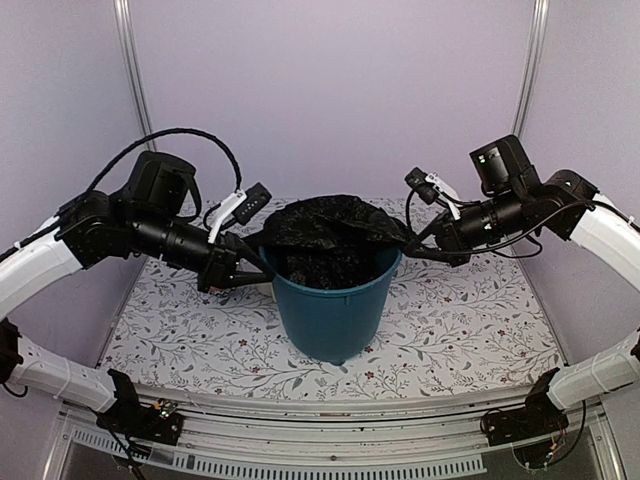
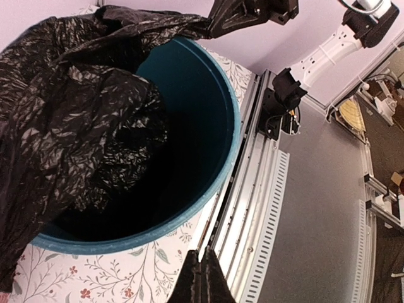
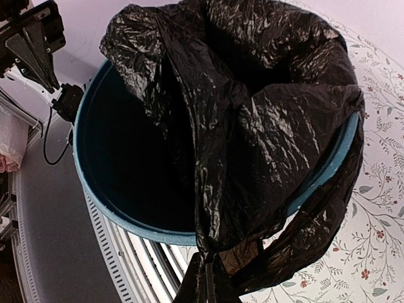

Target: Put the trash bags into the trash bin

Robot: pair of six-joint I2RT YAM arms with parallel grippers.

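Bin (image 1: 330, 315) stands upright on the floral table (image 1: 470, 330), mid btwn both arms. Bag (image 1: 325, 228) is heaped over the bin's mouth, humped above the rim, crinkly and glossy. It is partly in, not fully: some film sags inside, the rest sits on top and over the edge.

R claw (image 1: 408, 247) is at the bin's right rim. In the R wrist view its jaws (image 3: 205, 281) are pinched tight on a gathered bunch of the bag (image 3: 252, 126). From there the film runs up over the rim and spreads across approx half the opening. A loop of it hangs outside the bin wall, over the table. The other half of the bin (image 3: 113, 158) is open and dark inside.

L claw (image 1: 258, 272) is just beside the left rim, close to the bag's edge. In the L wrist view its jaws (image 2: 202, 278) are pressed together w/ nothing seen btwn them. The bag (image 2: 76, 113) lies off to one side of them, draped over the far rim and down into the bin (image 2: 230, 145). Bare teal wall shows on the near side. Same view shows the R claw (image 2: 216, 25) gripping a stretched corner of film at the rim. The R wrist view has the L claw (image 3: 31, 53) apart from the bag.
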